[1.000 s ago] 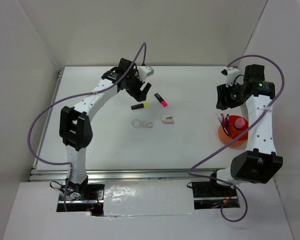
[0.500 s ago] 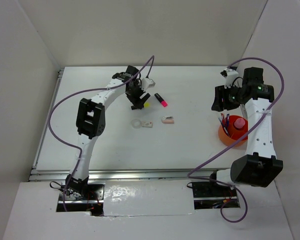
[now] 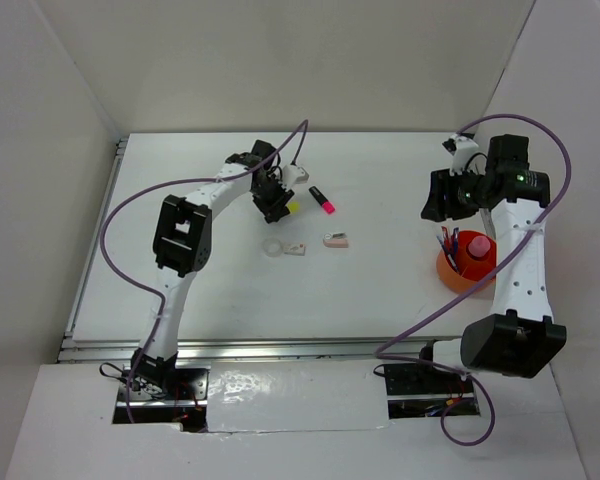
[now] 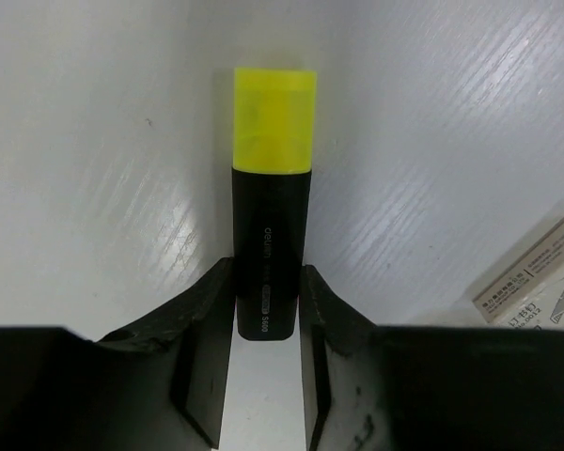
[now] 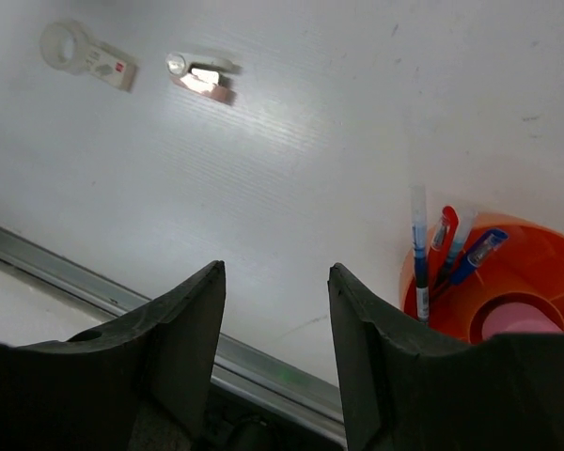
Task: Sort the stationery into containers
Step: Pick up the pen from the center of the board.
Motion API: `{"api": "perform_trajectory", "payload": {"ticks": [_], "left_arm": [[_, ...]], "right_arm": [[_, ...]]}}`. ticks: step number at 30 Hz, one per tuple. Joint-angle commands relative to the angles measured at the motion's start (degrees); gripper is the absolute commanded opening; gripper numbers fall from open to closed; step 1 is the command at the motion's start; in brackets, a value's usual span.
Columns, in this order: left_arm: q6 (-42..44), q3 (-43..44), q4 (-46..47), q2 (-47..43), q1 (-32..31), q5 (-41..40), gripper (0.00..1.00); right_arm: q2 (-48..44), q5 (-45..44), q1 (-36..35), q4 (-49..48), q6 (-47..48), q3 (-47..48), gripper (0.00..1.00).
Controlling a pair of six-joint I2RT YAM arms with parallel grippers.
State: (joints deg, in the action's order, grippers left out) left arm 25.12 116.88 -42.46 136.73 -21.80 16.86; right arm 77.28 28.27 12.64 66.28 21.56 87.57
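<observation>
Between the black fingers of the left gripper (image 4: 268, 282) sits the tail end of a black plastic highlighter with a yellow cap (image 4: 271, 216), lying flat on the white table (image 4: 94, 141). Both fingers look pressed against the barrel's sides, though this close view does not settle whether they squeeze hard or merely touch.

The highlighter should be light, stiff and sturdy. Its smooth barrel is probably a little slippery, and with the hold so near the tail, the capped end may droop or swivel once lifted. A pinch across the barrel nearer its middle would likely be steadier.

Just to the side lies a small whitish eraser with a printed label (image 4: 536, 277). From above, a second black highlighter with a pink cap (image 3: 323, 200) rests near the gripper. A clear tape ring (image 3: 272, 247) and a small pinkish eraser (image 3: 335, 239) lie a little closer to the arm bases.

Well apart on the other side, the right gripper (image 5: 274, 282) hangs over bare table, fingers spread and holding nothing. Near it stands a round bright-orange plastic cup (image 5: 536, 258), which already holds thin red and blue pens (image 5: 442, 249) and a pink tube (image 5: 508, 319).
</observation>
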Motion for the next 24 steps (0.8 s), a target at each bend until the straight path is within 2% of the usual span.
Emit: {"api": "perform_trajectory", "payload": {"ticks": [1, 3, 7, 9, 11, 13, 14, 16, 17, 18, 20, 24], "left_arm": [[-2.96, -2.71, 1.76, -2.6, 0.01, 3.25, 0.29], [-4.46, -3.58, 2.64, -5.42, 0.09, 5.62, 0.26], [-10.08, -8.76, 9.47, -18.23, 0.09, 17.38, 0.16], [-13.25, -12.8, 11.94, -23.93, 0.01, 28.8, 0.13], [-18.23, -17.36, 16.49, -27.29, -0.26, 37.93, 0.04], [-23.26, -21.06, 21.69, -32.29, -1.66, 37.55, 0.0], [-24.58, -23.69, 24.59, -33.7, -2.45, 34.58, 0.0], [-23.99, -25.81, 24.88, -37.22, -5.08, 32.37, 0.0], [-23.55, -26.26, 24.7, -38.97, -7.27, 28.7, 0.0], [-22.15, -26.61, 24.62, -39.6, -8.33, 27.01, 0.0], [-21.35, -27.76, 24.61, -41.09, -11.14, 22.46, 0.0], [-19.77, -25.74, 21.81, -40.31, -14.4, 17.51, 0.0]], "right_arm": [[-3.96, 3.89, -1.3, -5.97, -5.36, -1.51, 0.56], [-5.29, 5.92, -2.79, -9.31, -8.8, -3.89, 0.58], [-7.67, 10.82, -8.68, -18.81, -17.85, -8.2, 0.63], [-5.92, 13.9, -10.61, -19.96, -18.83, -6.98, 0.64], [-3.46, 18.37, -10.8, -20.83, -21.11, -5.92, 0.65], [-1.79, 21.98, -10.62, -22.15, -24.61, -4.52, 0.65], [-0.04, 22.87, -10.71, -22.42, -25.68, -3.3, 0.65], [2.08, 25.5, -11.32, -23.47, -28.84, -1.97, 0.68], [2.61, 26.13, -11.76, -24.17, -29.99, -1.62, 0.7], [3.14, 26.39, -12.37, -26.18, -32.78, -1.44, 0.75], [3.67, 29.28, -14.03, -27.34, -35.34, -1.09, 0.76], [4.9, 33.51, -14.31, -29.28, -38.09, -2.14, 0.86]]}}
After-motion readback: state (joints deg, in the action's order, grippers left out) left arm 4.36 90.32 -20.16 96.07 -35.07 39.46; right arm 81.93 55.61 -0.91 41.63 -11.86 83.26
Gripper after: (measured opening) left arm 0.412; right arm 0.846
